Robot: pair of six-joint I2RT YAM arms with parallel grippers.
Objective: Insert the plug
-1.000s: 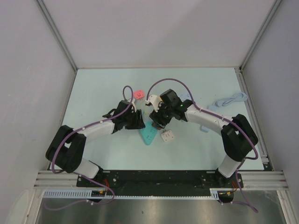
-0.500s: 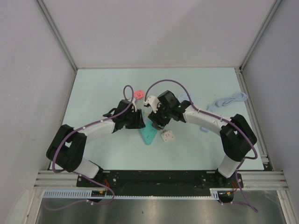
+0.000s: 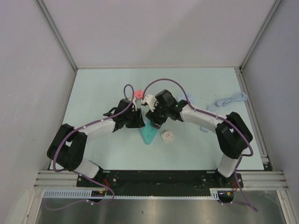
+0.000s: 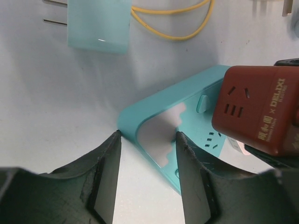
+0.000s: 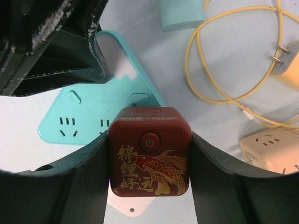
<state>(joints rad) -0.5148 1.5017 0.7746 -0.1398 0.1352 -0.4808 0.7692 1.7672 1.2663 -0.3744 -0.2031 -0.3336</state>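
Note:
A teal triangular power strip (image 3: 149, 134) lies flat on the table. My left gripper (image 3: 138, 120) is closing on its far corner; in the left wrist view the corner (image 4: 163, 100) fills the gap between my fingertips (image 4: 148, 136). My right gripper (image 3: 156, 119) is shut on a red cube plug (image 5: 149, 154) with a gold koi and a power button. It holds the cube just above the strip (image 5: 84, 112), close to the left fingers (image 5: 56, 46). The cube also shows in the left wrist view (image 4: 257, 107). Its prongs are hidden.
A white adapter (image 3: 167, 136) lies right of the strip. A pink plug (image 3: 138, 94) sits behind the left gripper. A light teal plug (image 4: 98, 23) with a yellow cable (image 5: 210, 60) and a cream adapter (image 5: 271, 144) lie near. A light blue cable (image 3: 229, 99) lies far right.
My right gripper has barely moved with the red cube, still close to the left gripper and over the strip. The left arm has stayed in place.

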